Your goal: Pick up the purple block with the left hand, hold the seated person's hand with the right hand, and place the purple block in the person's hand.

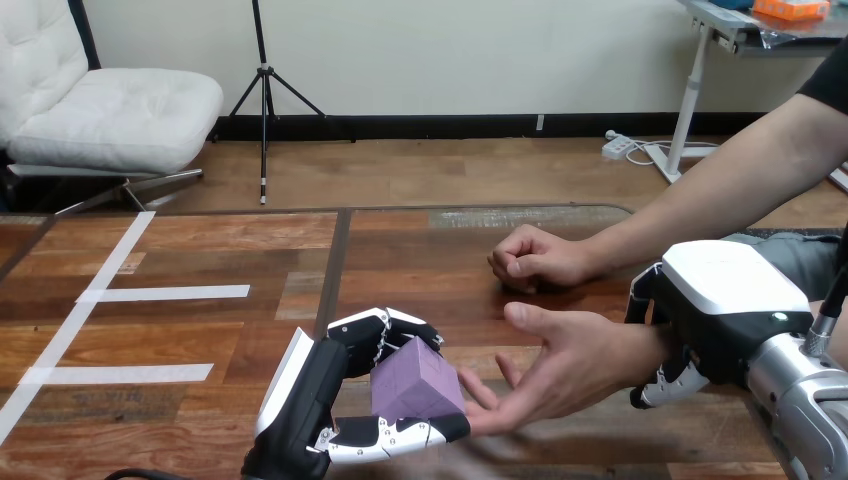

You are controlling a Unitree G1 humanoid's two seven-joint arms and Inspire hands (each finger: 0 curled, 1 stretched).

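Here left hand (322, 392) clasps purple block (413, 378) — right hand (730, 300) wraps person's wrist (640, 348).

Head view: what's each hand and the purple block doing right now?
left hand: shut on the purple block.
purple block: gripped, not yet in the person's hand.
right hand: curled round the person's wrist.
person's nearer hand: open, empty.
person's farther hand: fisted, on the table.
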